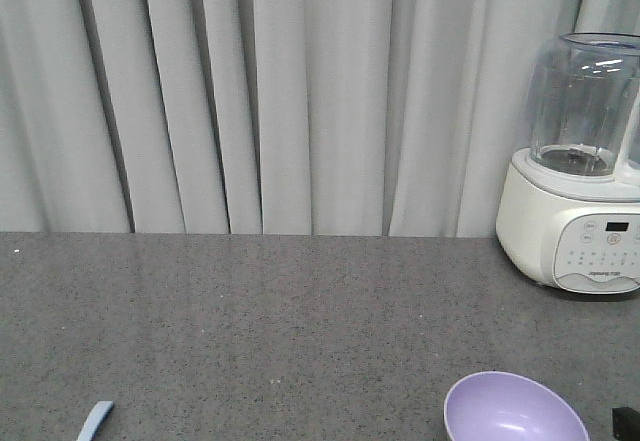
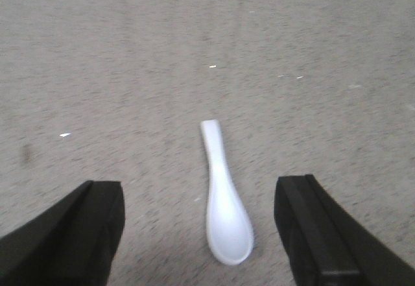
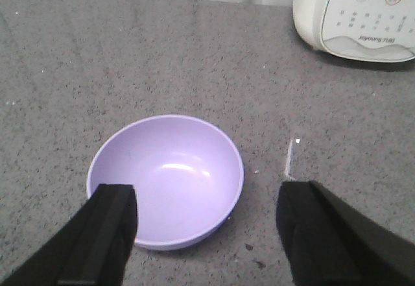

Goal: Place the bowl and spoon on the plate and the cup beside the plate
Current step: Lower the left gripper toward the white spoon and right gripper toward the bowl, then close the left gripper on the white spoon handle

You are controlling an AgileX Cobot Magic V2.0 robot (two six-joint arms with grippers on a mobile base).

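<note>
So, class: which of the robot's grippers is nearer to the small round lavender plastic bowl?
Right. The right gripper hangs open over the near rim of the bowl; the left gripper straddles the pale blue-white plastic spoon, with no bowl in its view.

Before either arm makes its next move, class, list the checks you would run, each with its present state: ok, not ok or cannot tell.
1. Left end effector open: ok.
2. Spoon flat on the counter, between its fingers: ok.
3. Right end effector open: ok.
4. Bowl upright and empty, in front of the right end effector: ok.
5. Plate located: cannot tell, no view shows it.
6. Cup located: cannot tell, no view shows it.
</note>
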